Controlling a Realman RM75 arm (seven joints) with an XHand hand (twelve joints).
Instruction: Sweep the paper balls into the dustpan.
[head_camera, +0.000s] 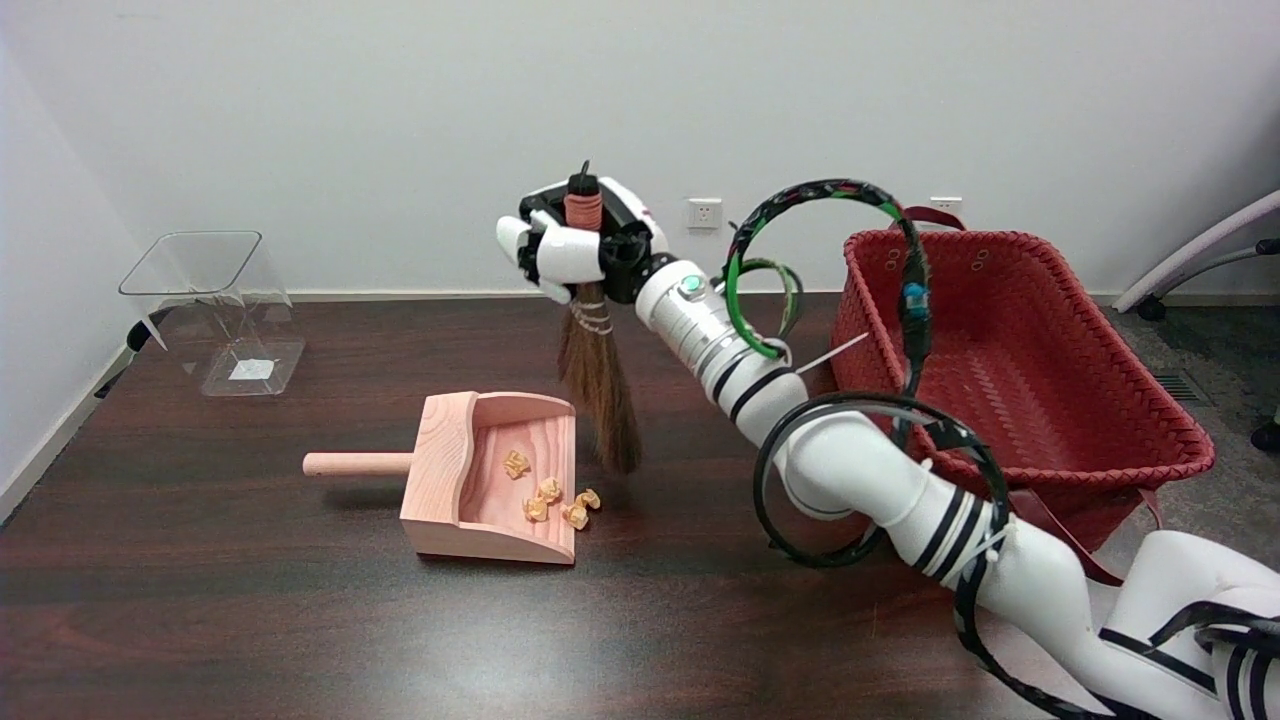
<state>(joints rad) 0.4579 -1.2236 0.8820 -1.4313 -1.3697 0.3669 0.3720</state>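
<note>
Five small orange-yellow paper balls (548, 489) are seen at the wooden dustpan (470, 485). One lies further inside the pan; three are clustered near its open mouth, and one (589, 498) sits right at the mouth's edge, partly on the dark table (250, 600). The dustpan is laid flat on the table, with its round handle (357, 463) pointed away from the balls and its open side turned toward the broom.

A small straw broom (602, 390) is held just beside the dustpan's open side, its bristles hanging down and slanted slightly, with the tips close to the table near the pan's far corner. Whether the tips touch the table cannot be told. The broom's handle, wrapped in reddish cord and topped in black, is gripped by the right hand (575, 250), whose fingers are curled closed around it well above the dustpan.

Beyond the broom, further from the dustpan, a red woven basket (1090, 440) is set at the table's edge. On the dustpan's other side, well apart toward the far corner of the table, a clear plastic container (215, 305) is standing upright.
</note>
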